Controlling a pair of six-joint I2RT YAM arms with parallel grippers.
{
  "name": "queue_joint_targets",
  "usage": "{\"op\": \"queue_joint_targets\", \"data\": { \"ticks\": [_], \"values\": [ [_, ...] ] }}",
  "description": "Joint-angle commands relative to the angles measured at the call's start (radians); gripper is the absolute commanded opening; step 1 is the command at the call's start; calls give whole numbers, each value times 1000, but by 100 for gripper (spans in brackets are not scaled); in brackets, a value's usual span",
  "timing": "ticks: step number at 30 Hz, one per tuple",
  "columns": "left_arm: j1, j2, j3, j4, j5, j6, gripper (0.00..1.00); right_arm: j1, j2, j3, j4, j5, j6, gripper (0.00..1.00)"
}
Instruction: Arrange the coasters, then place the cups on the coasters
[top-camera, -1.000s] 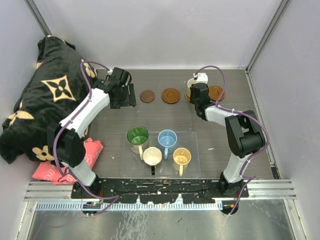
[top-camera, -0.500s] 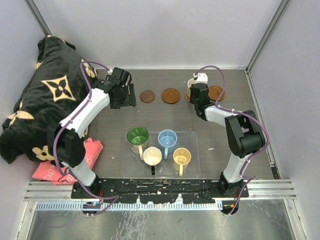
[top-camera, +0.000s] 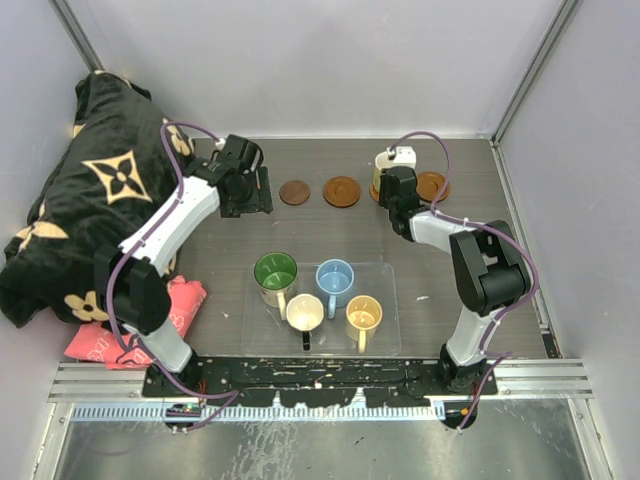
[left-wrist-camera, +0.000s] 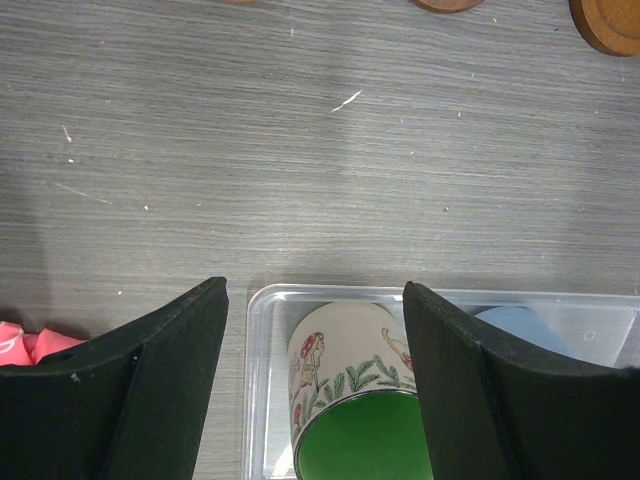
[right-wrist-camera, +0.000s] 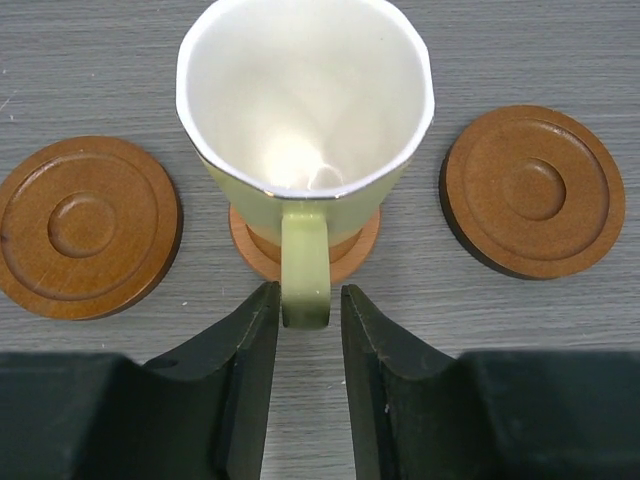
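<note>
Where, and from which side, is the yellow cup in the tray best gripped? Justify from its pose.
Probably by its handle, fingers coming down from the near side. The yellow cup stands upright in the tray, handle pointing toward the arm bases; the white cup and blue cup crowd its left and far sides.

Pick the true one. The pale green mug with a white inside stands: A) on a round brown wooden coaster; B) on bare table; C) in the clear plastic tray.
A: the pale green mug sits on a round brown wooden coaster, its rim showing beneath.
</note>
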Motion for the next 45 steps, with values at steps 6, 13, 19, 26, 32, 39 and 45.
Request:
{"op": "queue_joint_targets", "data": {
  "ticks": [6,13,19,26,32,39,45],
  "values": [
    [-4,-40,10,22,6,9,73,4,-26,25,30,28,0,38],
    [-5,-45,10,21,6,9,73,5,-50,10,21,33,17,39],
    [-4,-52,8,26,9,8,73,8,-105,-5,-3,30,36,41],
    [-4,-69,-1,32,15,3,73,24,-167,-16,-52,29,48,43],
    [-5,-94,-15,40,1,5,73,76,-349,-62,-186,52,108,44],
    [-5,-117,-67,88,28,-11,73,219,-571,4,-512,48,208,46],
    [-5,-136,-104,121,46,-22,73,390,-635,91,-835,116,314,46]
  ]
}}
